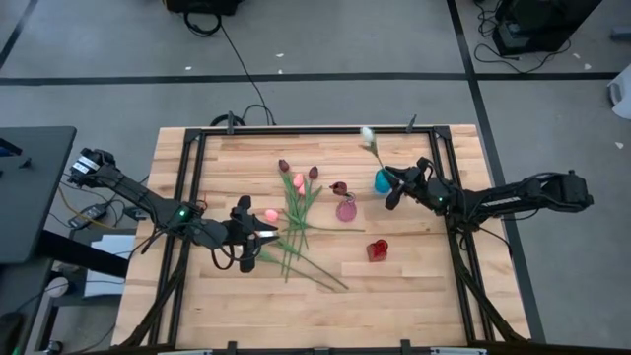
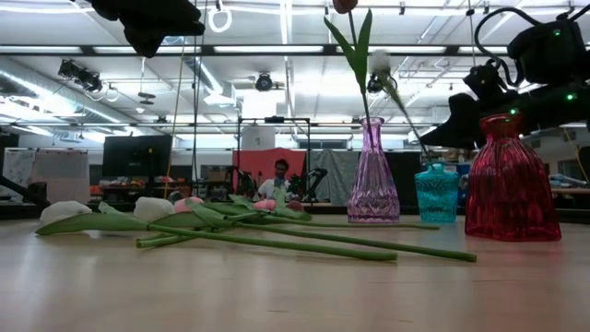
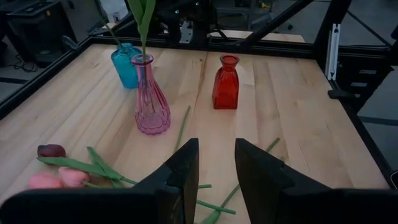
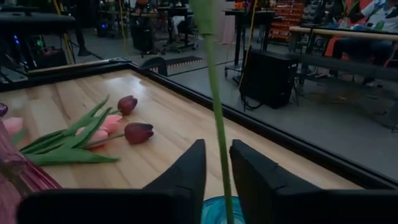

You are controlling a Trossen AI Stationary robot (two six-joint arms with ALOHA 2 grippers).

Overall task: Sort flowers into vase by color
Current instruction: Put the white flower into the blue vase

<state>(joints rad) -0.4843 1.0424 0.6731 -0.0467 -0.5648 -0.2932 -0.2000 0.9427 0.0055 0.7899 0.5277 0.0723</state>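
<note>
Several tulips [image 1: 296, 212] lie loose in a heap at mid-bench, directly ahead of the left pincer [image 1: 258, 235], stems trailing toward the near edge. One white tulip [image 1: 368, 135] stands in the blue vase [image 1: 381, 181], its stem rising between the fingers of the right pincer [image 1: 389, 183], which sits just above the vase mouth. Whether those fingers touch the stem cannot be told; they stand slightly apart with the stem in the gap. One maroon tulip stands in the pink vase [image 1: 345, 209], between the two pincers. A red vase [image 1: 378, 250] stands apart, nearer the front edge, with bare boards around it. The left pincer hovers near some of the loose blossoms, fingers parted, holding nothing.

The bench [image 1: 414, 286] is pale wood planking framed by a black rail; open room remains along the front and at both sides. Grey floor with cables surrounds it. A person [image 2: 280, 177] sits far beyond.
</note>
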